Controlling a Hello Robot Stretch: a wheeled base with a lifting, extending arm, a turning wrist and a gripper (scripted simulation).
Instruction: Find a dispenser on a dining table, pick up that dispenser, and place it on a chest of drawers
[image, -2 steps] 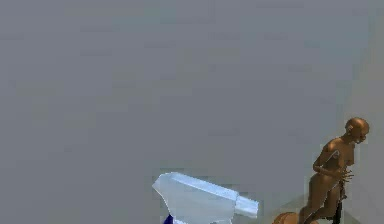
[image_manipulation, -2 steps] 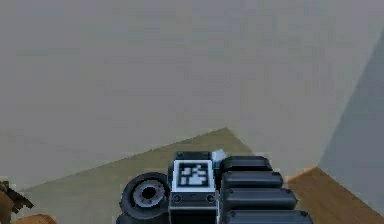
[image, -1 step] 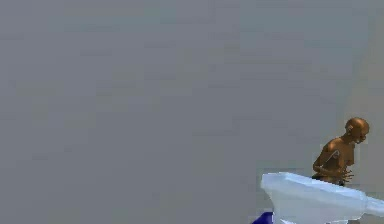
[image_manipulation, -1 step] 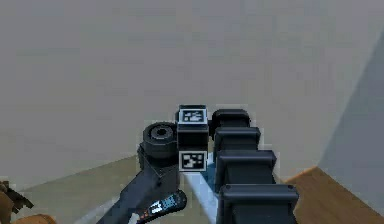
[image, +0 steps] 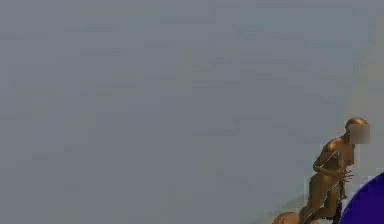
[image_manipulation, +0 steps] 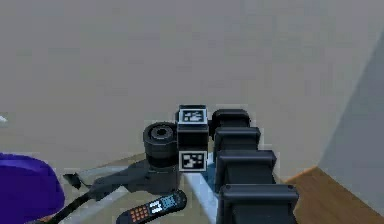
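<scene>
My dark, thin-fingered pincer (image_manipulation: 75, 188) is pointing toward the lower left, near a rounded, glossy purple form (image_manipulation: 25, 185). It is not holding anything, and I cannot tell where the dispenser is lying.

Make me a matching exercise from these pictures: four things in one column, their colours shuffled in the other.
Things:
1. statue
2. round object
3. marker squares
4. handset

Colours:
A. purple
B. dark with orange keys
C. bronze
D. white with black marks

Pairs: 1-C, 2-A, 3-D, 4-B
</scene>
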